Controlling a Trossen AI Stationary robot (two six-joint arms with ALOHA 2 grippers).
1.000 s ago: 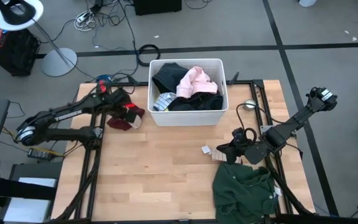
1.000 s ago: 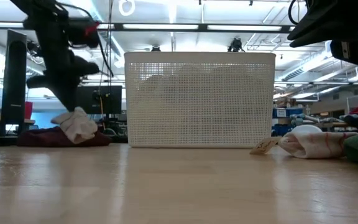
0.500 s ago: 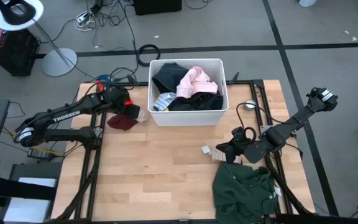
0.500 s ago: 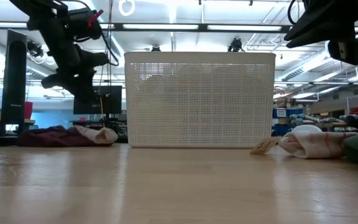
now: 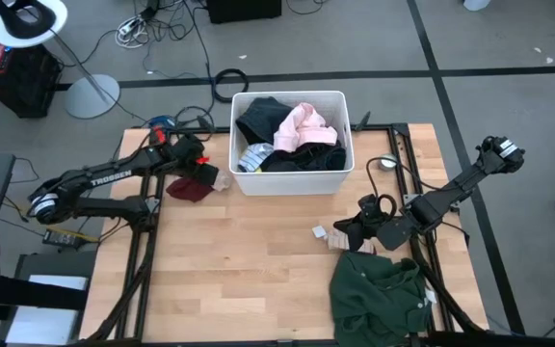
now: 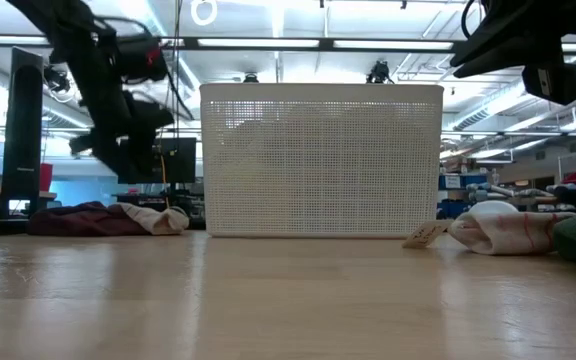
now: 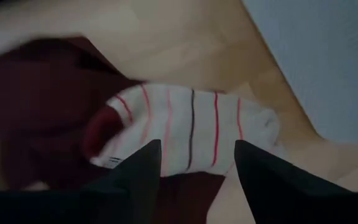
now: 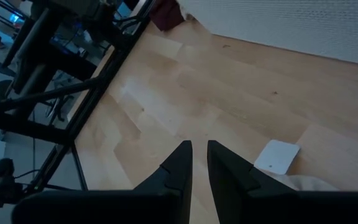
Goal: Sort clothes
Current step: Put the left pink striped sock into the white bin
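Dropped striped sock [image 7: 185,134] now lies on half-hidden maroon piece [image 5: 190,189].

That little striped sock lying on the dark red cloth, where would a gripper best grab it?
Probably from straight above, pinching across the striped sock's rounded middle, where it bulges up from the maroon piece. Its edges lie flat against that cloth, so a low sideways approach might snag both.
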